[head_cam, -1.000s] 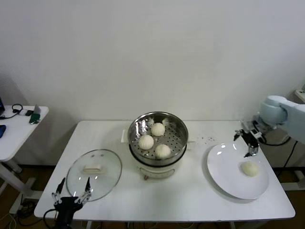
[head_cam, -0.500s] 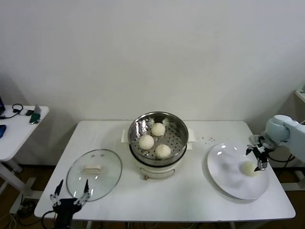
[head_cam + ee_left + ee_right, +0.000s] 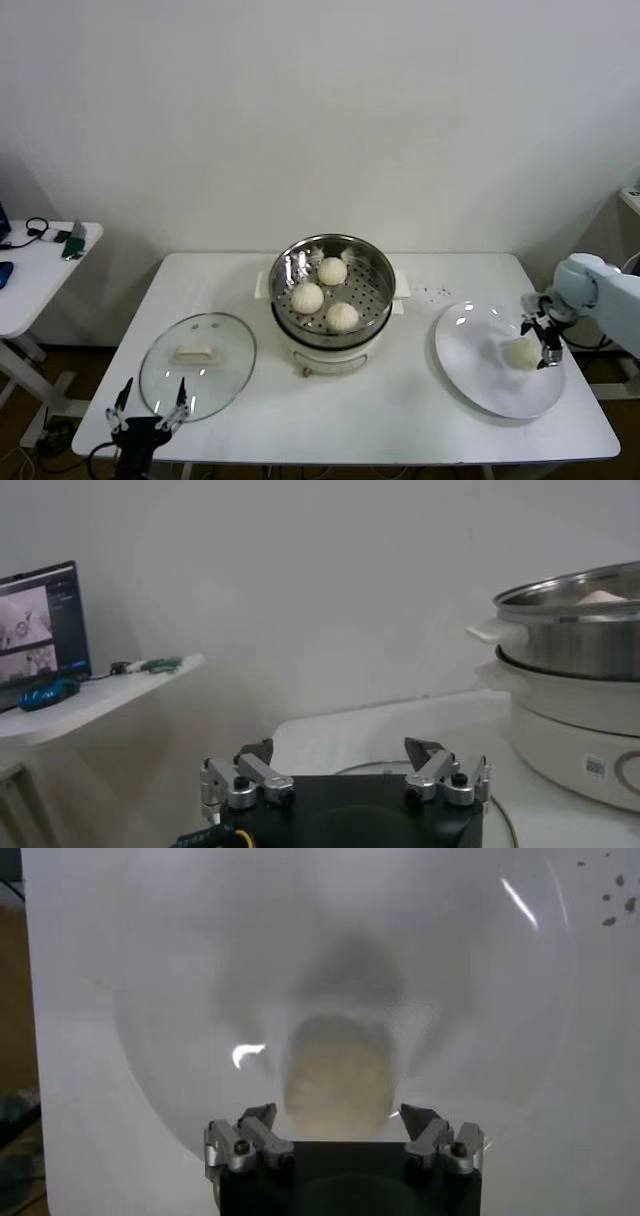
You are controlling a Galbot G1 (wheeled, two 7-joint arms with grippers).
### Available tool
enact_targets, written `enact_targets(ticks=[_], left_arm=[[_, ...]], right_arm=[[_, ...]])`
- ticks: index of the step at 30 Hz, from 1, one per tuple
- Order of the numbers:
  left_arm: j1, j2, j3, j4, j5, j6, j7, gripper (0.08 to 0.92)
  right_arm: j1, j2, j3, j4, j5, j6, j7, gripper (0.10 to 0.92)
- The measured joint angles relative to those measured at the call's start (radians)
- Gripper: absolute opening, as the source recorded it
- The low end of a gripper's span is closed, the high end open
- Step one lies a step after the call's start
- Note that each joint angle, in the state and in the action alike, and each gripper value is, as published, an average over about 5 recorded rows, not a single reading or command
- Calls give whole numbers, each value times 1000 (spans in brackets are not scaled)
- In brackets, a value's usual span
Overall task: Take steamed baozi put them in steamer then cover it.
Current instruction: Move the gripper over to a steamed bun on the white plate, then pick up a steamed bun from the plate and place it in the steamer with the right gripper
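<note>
Three steamed baozi sit in the steamer at the table's middle. One more baozi lies on the white plate at the right. My right gripper is open and low over that baozi, which sits between its fingers in the right wrist view. The cover lies flat on the table at the left, handle up. My left gripper is open and parked at the table's front left edge, just before the cover. The steamer also shows in the left wrist view.
A small white side table with cables and gadgets stands at the far left. A few dark crumbs lie behind the plate. The plate reaches close to the table's right edge.
My right gripper has moved forward and down from behind the plate onto the lone baozi. The left arm has not moved.
</note>
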Motion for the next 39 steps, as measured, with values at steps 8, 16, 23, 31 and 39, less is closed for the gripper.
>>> enact_targets(ticks=[8, 16, 23, 31, 39], left_arm=[[1, 0, 0, 0, 4, 0, -1, 823], [-1, -1, 0, -1, 6, 1, -2, 823], [1, -3, 1, -1, 6, 2, -3, 823], [-2, -5, 12, -3, 6, -1, -1, 823], [-3, 1, 30, -13, -2, -4, 9, 823]], right_arm=[[-20, 21, 22, -27, -12, 7, -5, 781], [-24, 28, 34, -38, -14, 11, -8, 709], [-18, 22, 29, -32, 2, 6, -9, 687], [87, 29, -61, -9, 113, -33, 6, 679], [338, 78, -285, 44, 341, -94, 39, 679]])
